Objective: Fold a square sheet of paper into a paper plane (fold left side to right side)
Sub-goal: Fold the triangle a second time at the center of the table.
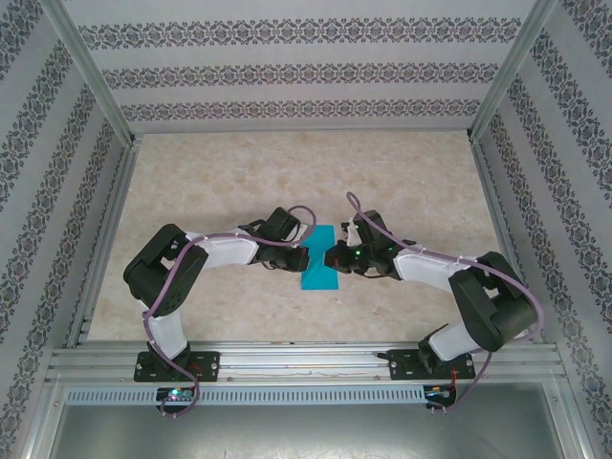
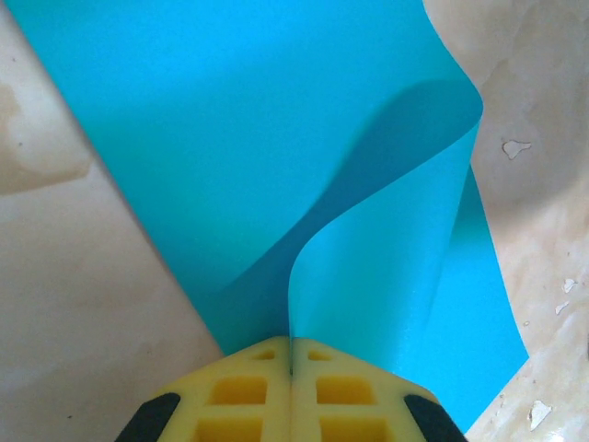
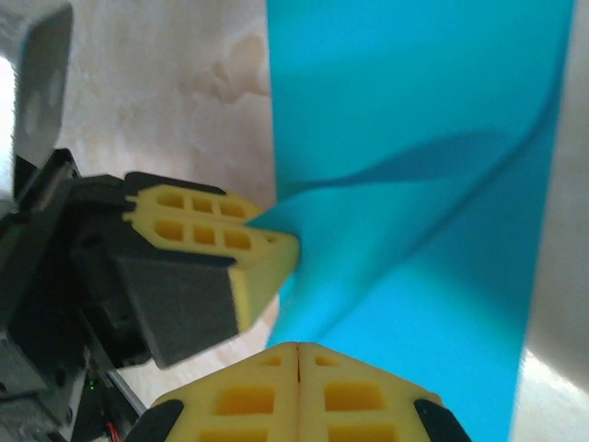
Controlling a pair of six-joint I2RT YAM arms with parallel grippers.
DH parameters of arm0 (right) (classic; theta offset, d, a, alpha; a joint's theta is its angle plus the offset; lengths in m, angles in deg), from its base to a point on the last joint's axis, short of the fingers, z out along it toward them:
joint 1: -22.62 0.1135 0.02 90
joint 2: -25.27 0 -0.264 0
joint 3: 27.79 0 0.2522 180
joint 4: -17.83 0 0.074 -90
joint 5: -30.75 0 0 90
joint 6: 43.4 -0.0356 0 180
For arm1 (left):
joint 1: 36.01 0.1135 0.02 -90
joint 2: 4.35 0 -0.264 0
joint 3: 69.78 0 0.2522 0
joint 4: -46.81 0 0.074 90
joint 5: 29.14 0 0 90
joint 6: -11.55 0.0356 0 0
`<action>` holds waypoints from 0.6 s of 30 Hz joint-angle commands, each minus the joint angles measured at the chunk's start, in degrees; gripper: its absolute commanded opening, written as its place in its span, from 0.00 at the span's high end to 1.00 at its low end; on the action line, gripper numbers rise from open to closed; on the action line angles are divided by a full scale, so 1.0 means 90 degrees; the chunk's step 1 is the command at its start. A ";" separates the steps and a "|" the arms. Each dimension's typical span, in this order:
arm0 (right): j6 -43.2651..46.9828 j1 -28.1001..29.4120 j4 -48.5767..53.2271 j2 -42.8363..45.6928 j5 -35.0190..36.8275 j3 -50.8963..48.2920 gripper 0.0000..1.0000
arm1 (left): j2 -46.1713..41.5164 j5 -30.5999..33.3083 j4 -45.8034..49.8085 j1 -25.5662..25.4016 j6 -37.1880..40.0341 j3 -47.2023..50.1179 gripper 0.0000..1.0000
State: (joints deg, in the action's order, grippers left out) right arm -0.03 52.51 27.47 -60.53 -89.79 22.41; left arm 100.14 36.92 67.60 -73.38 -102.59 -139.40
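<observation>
Square sheet of paper (image 1: 318, 266) lies centred on the counter (image 1: 210, 182), patterned walls (image 1: 287, 72) around; left claw (image 2: 292, 345) at its 9 o'clock pinches a raised flap, right claw (image 3: 299, 348) at 3 o'clock closed at its edge.

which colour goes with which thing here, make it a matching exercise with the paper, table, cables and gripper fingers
Things:
1. paper
2. table
3. cables
4. fingers

Colours:
a. yellow
b. beige, marbled
c. teal blue
d. purple

Pairs: 1-c, 2-b, 3-d, 4-a
</observation>
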 commanded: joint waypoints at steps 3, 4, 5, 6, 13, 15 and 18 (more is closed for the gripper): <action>-0.0276 0.0108 -0.0640 -0.0465 0.0212 0.0318 1.00 | 0.0221 -0.0007 0.0147 0.0079 0.0190 -0.0017 1.00; -0.0273 0.0143 -0.0654 -0.0545 0.0201 0.0375 1.00 | 0.0217 -0.0020 0.0143 0.0074 0.0186 -0.0028 1.00; -0.0271 0.0169 -0.0665 -0.0613 0.0182 0.0416 1.00 | 0.0226 -0.0015 0.0152 0.0079 0.0188 -0.0026 1.00; -0.0277 0.0193 -0.0673 -0.0686 0.0184 0.0451 1.00 | 0.0226 -0.0019 0.0148 0.0077 0.0184 -0.0037 1.00; -0.0326 0.0291 -0.0851 -0.1107 0.0113 0.0558 1.00 | 0.0256 -0.0045 0.0176 0.0079 0.0207 -0.0070 1.00; -0.0321 0.0311 -0.0845 -0.1176 0.0113 0.0588 1.00 | 0.0259 -0.0043 0.0208 0.0078 0.0217 -0.0091 1.00; -0.0320 0.0321 -0.0786 -0.1256 0.0141 0.0565 1.00 | 0.0270 -0.0036 0.0217 0.0077 0.0223 -0.0087 1.00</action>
State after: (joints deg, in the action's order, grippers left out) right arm -2.77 54.76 21.42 -70.94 -88.66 26.37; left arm 100.80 36.22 67.49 -73.38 -102.40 -140.05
